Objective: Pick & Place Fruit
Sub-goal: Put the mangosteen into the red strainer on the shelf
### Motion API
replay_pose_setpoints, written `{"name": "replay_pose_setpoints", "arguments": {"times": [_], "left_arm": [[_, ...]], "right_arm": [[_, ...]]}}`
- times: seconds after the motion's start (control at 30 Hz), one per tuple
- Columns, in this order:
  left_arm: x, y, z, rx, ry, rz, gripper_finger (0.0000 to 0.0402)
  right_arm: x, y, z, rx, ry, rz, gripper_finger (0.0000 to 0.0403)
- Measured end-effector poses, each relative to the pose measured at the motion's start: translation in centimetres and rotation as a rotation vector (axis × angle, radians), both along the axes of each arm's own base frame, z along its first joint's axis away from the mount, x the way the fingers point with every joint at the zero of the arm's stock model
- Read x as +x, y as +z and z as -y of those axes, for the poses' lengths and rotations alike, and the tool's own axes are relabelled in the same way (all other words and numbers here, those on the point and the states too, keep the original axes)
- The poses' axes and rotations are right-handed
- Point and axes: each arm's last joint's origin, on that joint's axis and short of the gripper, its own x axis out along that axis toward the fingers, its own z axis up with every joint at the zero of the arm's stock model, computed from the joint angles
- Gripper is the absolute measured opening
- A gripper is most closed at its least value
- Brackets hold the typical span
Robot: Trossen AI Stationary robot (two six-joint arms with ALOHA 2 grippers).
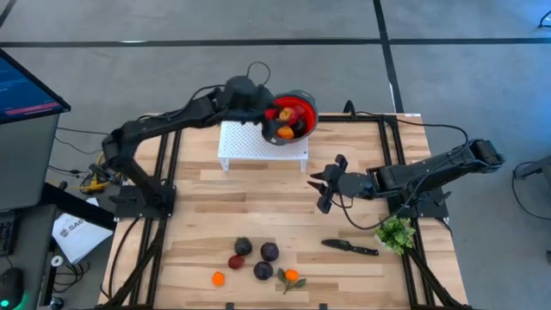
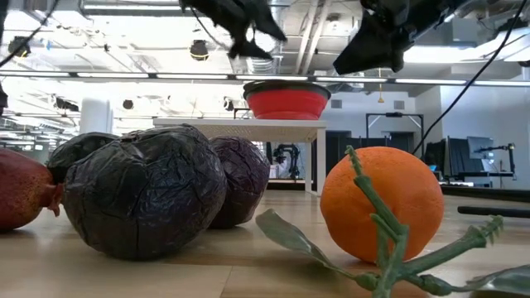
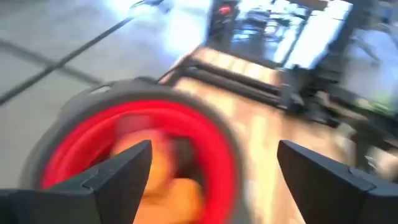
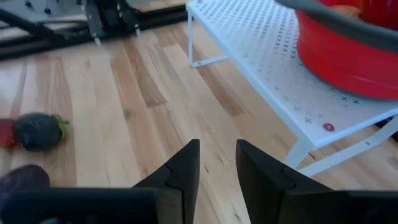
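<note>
A red bowl (image 1: 293, 116) stands on a white perforated rack (image 1: 258, 142) at the table's far side. Red and orange fruit (image 1: 285, 120) lie inside it. My left gripper (image 1: 263, 110) hangs open just above the bowl's left rim, with nothing between its fingers (image 3: 118, 177). In its wrist view the orange fruit (image 3: 171, 186) shows below in the bowl. My right gripper (image 1: 323, 185) hovers right of centre, its fingers (image 4: 180, 171) a narrow gap apart and empty. Dark purple fruit (image 1: 269, 251), a red one (image 1: 235, 262), a small orange one (image 1: 218, 278) and a leafy orange (image 1: 291, 276) rest near the front edge.
A black knife (image 1: 349, 247) lies on the table's right side, with a green leafy bunch (image 1: 394, 232) beside the right frame rail. Bare wood stretches between the rack and the fruit cluster. Black frame rails (image 1: 168, 172) run along both sides of the table.
</note>
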Motion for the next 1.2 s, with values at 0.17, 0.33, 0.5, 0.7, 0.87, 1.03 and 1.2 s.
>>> {"name": "replay_pose_setpoints", "arguments": {"times": [0.17, 0.33, 0.5, 0.7, 0.87, 1.03, 1.2], "left_arm": [[-3.4, 0.7, 6.4, 0.103, -0.194, 0.007, 0.0326], [-7.9, -2.7, 12.9, 0.143, -0.418, -0.044, 0.0315], [-12.2, -8.5, 18.2, 0.128, -0.553, -0.150, 0.0308], [-14.8, -14.2, 22.7, 0.025, -0.537, -0.175, 0.0302], [-14.4, -17.0, 24.7, -0.018, -0.471, -0.092, 0.0302], [-12.8, -19.3, 25.7, -0.036, -0.469, -0.092, 0.0301], [-11.8, -21.7, 26.5, -0.073, -0.523, -0.150, 0.0305]], "right_arm": [[1.2, -0.4, 0.4, 0.029, -0.037, 0.049, 0.0098], [3.1, -1.7, 0.2, -0.015, -0.011, 0.060, 0.0098], [4.6, -2.9, -0.3, -0.074, 0.029, 0.063, 0.0098], [6.0, -3.0, -0.5, -0.104, 0.045, 0.062, 0.0098], [6.6, -2.6, -0.6, -0.102, 0.045, 0.076, 0.0098], [6.6, -2.5, -0.7, -0.103, 0.049, 0.075, 0.0098], [6.6, -2.6, -0.9, -0.089, 0.076, 0.073, 0.0098]]}}
